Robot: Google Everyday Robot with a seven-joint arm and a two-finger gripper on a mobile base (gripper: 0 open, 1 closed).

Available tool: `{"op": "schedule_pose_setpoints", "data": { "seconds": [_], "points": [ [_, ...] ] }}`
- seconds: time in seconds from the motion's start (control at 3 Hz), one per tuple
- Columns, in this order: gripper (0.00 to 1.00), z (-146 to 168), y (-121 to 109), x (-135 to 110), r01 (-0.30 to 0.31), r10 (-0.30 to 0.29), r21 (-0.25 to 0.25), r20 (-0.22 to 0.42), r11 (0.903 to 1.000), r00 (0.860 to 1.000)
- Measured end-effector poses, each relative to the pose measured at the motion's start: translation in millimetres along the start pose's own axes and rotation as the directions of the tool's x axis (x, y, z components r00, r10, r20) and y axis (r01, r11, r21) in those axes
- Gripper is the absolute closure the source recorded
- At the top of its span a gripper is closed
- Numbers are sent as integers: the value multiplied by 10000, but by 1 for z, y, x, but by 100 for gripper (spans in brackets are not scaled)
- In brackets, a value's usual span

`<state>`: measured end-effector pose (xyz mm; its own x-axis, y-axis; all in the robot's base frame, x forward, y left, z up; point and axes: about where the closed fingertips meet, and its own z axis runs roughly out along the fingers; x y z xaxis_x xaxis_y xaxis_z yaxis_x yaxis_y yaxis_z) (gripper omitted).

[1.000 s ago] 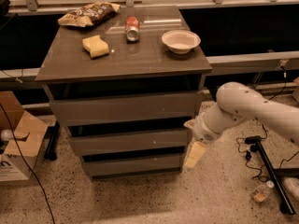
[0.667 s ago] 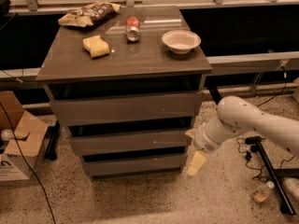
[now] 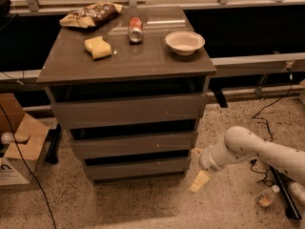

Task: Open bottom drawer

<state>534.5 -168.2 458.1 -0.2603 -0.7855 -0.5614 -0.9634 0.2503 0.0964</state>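
The white arm's (image 3: 248,149) cream end effector (image 3: 195,168) has sunk from beside the grey-brown middle drawer front (image 3: 133,144) toward the floor, released and grasping nothing, with the flat grey-brown bottom drawer (image 3: 136,168) just to its left, seemingly unopened.
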Motion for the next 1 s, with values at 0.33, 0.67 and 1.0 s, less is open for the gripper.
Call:
{"op": "schedule_pose_setpoints", "data": {
  "seconds": [0.33, 0.67, 1.0],
  "points": [
    [0, 6, 2, 3, -52, 52, -98, 17, 9999, 10000],
    [0, 31, -5, 0, -557, 557, -68, 45, 9984, 9984],
    [0, 85, -22, -1, -1394, 1376, 248, 650, 9899, 9884]
  ]
}}
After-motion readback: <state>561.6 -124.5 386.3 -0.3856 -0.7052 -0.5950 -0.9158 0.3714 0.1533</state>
